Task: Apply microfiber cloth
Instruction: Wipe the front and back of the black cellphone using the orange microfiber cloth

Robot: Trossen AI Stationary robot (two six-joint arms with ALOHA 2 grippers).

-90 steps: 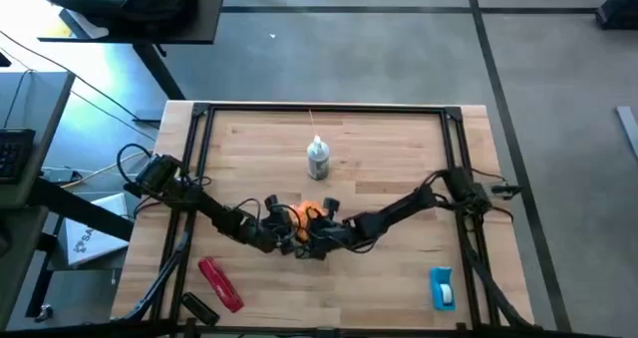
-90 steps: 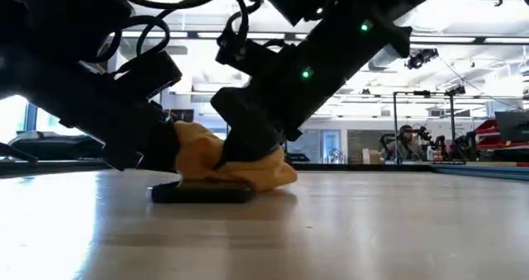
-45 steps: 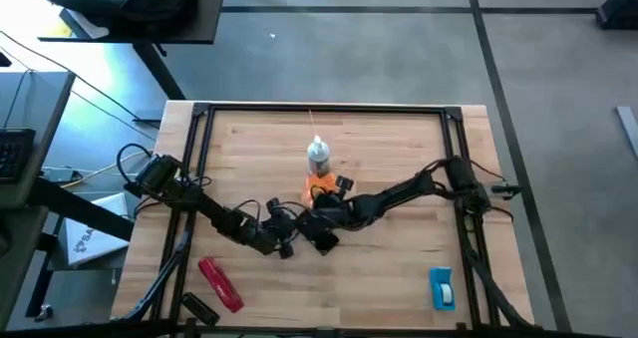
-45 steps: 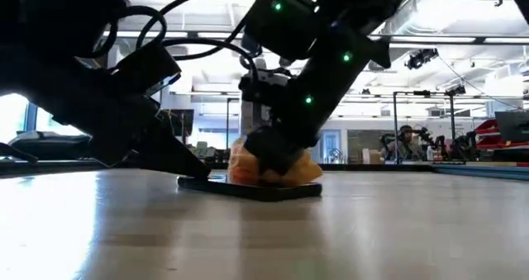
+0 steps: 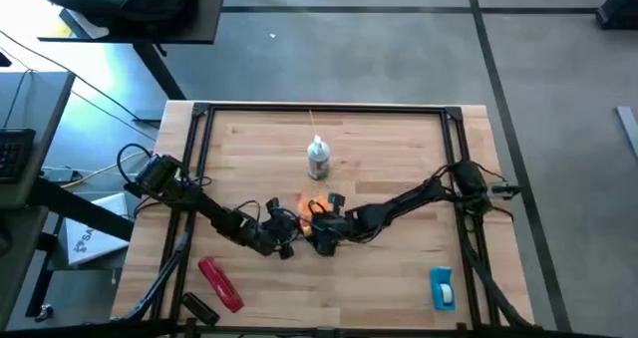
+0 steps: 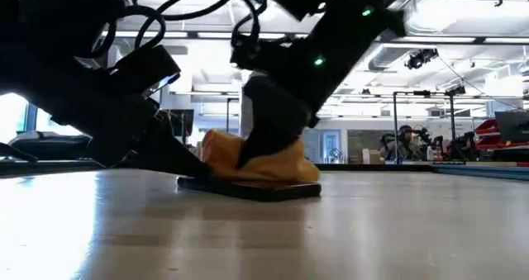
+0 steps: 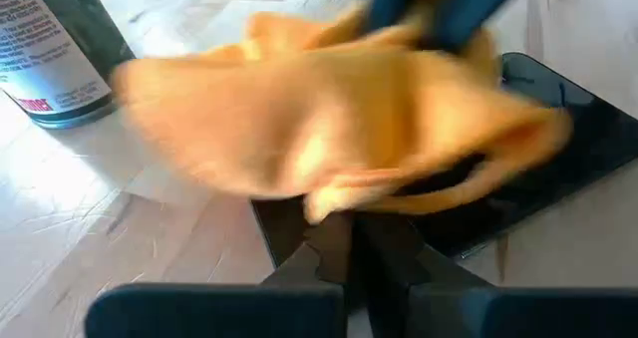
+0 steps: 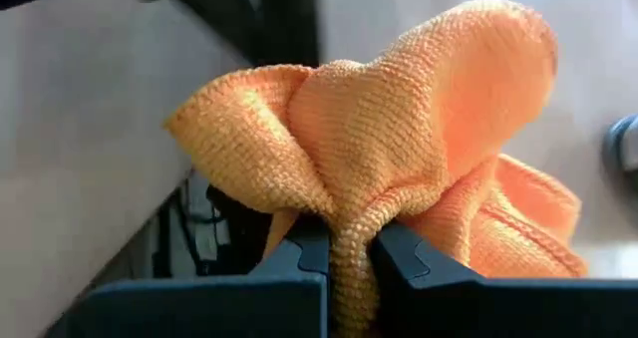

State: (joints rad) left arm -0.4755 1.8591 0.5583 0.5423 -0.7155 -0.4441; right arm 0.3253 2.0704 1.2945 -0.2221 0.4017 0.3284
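Near the middle of the wooden surface (image 5: 399, 268), the right gripper (image 5: 317, 221) has its fingers clamped tight on a pinched fold of the microfiber cloth (image 8: 399, 169), which bunches out above the fingertips (image 8: 404, 263) in the right wrist view. In the low view the cloth sits pressed onto the black phone (image 6: 252, 189), which lies flat on the surface. The left gripper (image 5: 281, 236) lies at about 8 o'clock from the cloth, its fingers closed together and touching the phone's near edge in the left wrist view. A spray bottle (image 5: 317, 159) stands upright at 12 o'clock from the cloth. A red oblong tool (image 5: 220, 283) lies toward 7 o'clock, well apart.
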